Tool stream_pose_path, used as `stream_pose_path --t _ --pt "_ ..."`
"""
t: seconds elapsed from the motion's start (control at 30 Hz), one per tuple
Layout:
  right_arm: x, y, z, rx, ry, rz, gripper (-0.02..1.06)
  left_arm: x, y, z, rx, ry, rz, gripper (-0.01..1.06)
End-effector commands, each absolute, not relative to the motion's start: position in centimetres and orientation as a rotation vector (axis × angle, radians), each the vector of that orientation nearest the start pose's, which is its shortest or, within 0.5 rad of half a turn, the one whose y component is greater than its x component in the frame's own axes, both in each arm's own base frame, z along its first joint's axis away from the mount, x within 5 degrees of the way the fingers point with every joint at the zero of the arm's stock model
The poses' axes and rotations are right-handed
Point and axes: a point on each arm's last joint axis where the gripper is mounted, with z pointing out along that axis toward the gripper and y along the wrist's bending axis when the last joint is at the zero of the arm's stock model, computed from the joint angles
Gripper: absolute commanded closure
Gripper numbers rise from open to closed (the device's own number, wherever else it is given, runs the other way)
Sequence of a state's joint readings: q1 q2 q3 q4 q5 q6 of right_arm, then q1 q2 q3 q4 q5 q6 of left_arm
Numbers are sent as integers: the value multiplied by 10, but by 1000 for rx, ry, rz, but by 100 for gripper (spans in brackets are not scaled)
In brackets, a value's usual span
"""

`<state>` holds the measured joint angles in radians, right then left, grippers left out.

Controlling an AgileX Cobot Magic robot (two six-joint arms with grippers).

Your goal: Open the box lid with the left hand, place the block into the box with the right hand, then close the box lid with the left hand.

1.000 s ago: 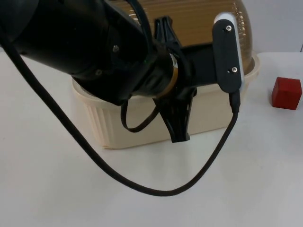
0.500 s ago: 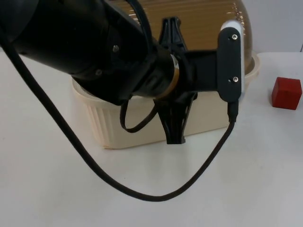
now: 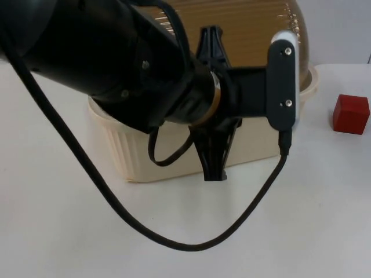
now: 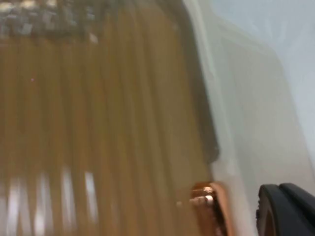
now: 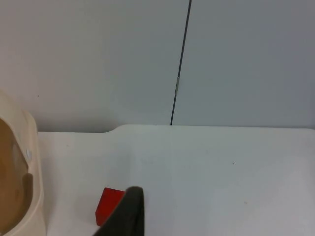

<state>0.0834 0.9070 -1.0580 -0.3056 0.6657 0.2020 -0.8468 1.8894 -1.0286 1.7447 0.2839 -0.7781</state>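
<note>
You have the white counter [image 3: 324, 231] running across the whole top view, ending at the grey partition wall [image 5: 98, 59] behind. The left arm [image 3: 104, 63] covers the upper left and centre of that frame, reaching across the box. The box [image 3: 133, 153] itself, cream with ribbed sides, sits in the middle of the frame, and its amber ribbed lid [image 3: 249, 29] rises as a dome at the upper centre, down on the box. The left tool [image 3: 213, 104] stands over the front of the box at centre frame, one black finger pointing up against the lid and the other hanging down past the cream front wall, so its fingers are spread wide apart and grip nothing that you can see. In the left wrist view you get the amber lid [image 4: 98, 123] close up, a copper-coloured catch [image 4: 209, 196] at its edge beside the cream rim [image 4: 246, 123].

The red block [image 3: 351, 114] lies on the counter at the right edge of the top view, apart from the box. In the right wrist view the right tool [image 5: 129, 216] hangs above the counter near the block [image 5: 108, 205]; you cannot tell how far it is open.
</note>
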Motion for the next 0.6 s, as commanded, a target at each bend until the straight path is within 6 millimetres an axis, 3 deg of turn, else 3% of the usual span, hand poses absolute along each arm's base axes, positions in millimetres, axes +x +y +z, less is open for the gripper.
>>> stream_pose_path --t 0.0,0.57 --pt "176 -3 418 0 1957 -165 0 275 -273 160 1716 1519 392 105" --pt "176 -3 418 0 1957 -165 0 283 -265 161 1672 1546 476 105"
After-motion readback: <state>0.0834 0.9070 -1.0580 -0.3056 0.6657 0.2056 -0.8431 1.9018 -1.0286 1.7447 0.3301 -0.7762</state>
